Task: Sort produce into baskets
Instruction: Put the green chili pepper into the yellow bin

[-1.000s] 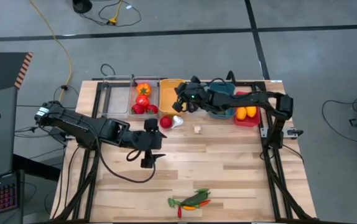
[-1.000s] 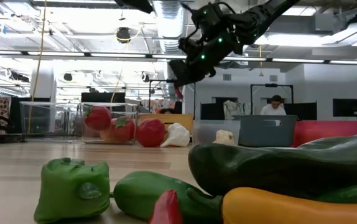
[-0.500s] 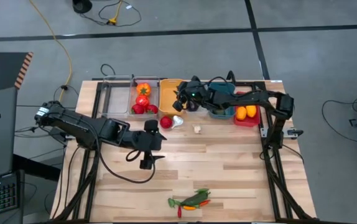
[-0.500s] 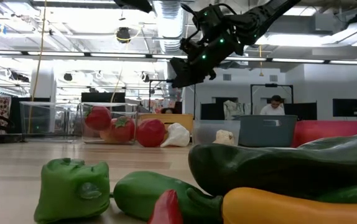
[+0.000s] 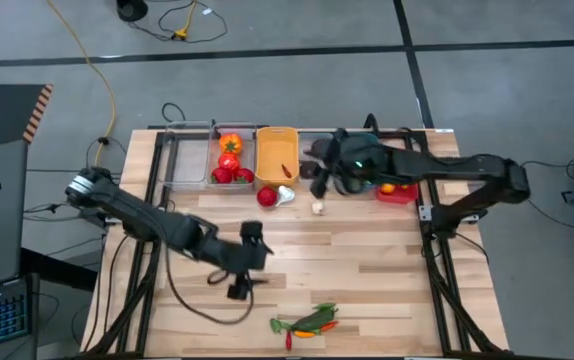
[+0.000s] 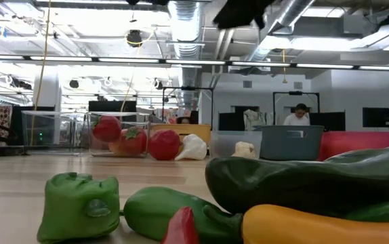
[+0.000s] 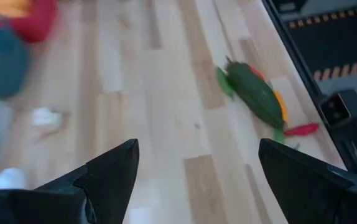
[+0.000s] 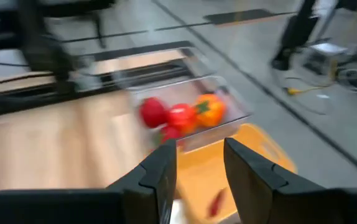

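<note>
Fingers of both grippers are standing apart, holding nothing: the right gripper (image 5: pixel 319 180) is hovering by the baskets (image 5: pixel 276 155), the left gripper (image 5: pixel 238 291) heading, likely, toward leftover produce (image 5: pixel 307 321) at the table's near edge.

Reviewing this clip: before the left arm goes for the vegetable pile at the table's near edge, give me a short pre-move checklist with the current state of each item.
1. Left gripper empty and open: ok, fingers spread wide with nothing between them.
2. Vegetable pile in the left wrist view: ok, green pieces, an orange piece and a red chili lie ahead on bare wood.
3. Right gripper away from the pile: ok, it is up by the baskets.
4. Right gripper empty: ok, nothing shows between its fingers.
5. Orange-yellow basket has room: ok, only one small red piece shows inside.
6. Loose red tomato and white garlic outside the baskets: not ok, unsorted.
</note>
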